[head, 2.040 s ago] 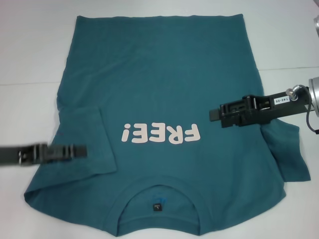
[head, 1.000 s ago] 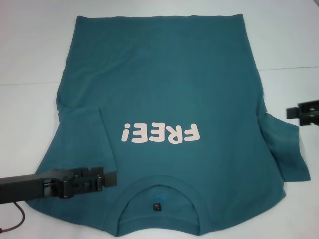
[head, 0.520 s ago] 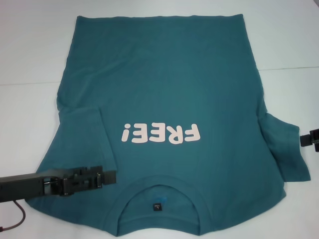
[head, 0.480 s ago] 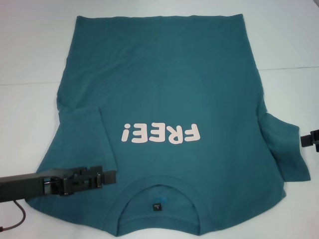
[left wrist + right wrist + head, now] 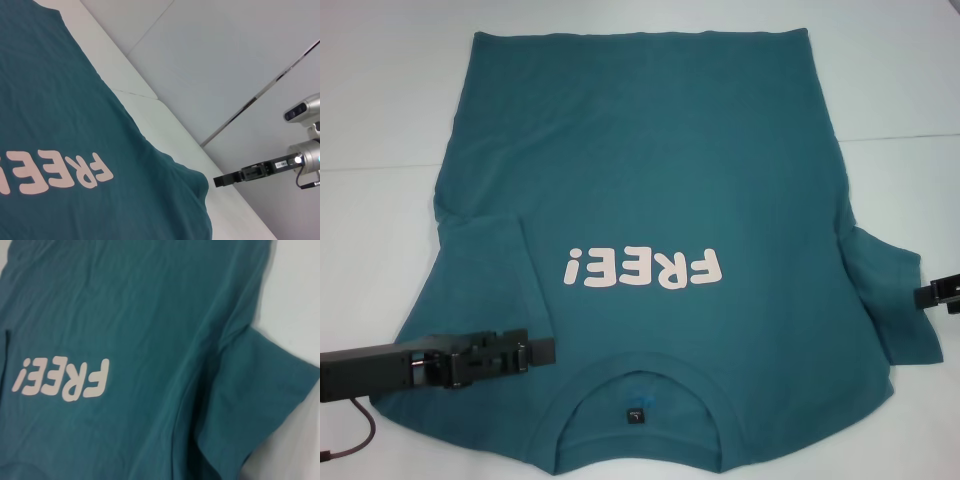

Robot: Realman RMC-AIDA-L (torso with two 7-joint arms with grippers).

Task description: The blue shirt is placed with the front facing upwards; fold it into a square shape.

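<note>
The shirt (image 5: 660, 200) is lying flat on the table (image 5: 380, 90), collar (image 5: 640, 385) nearest the robot. The left gripper (image 5: 542, 351) is sitting over its left shoulder; the right gripper (image 5: 923, 295) is hanging beside the right sleeve (image 5: 900, 300).

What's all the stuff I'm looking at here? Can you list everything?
blue shirt: one, teal-blue, spread front up on the table, collar nearest the robot, one sleeve folded inward.
lettering: one pale pinkish "FREE!" print, mid-chest.
neck tag: one, dark, inside the collar.
table: one, white, under the shirt.
left gripper: one, black, over the shirt's shoulder beside the collar.
right gripper: one, black, at the outspread sleeve's edge.
</note>
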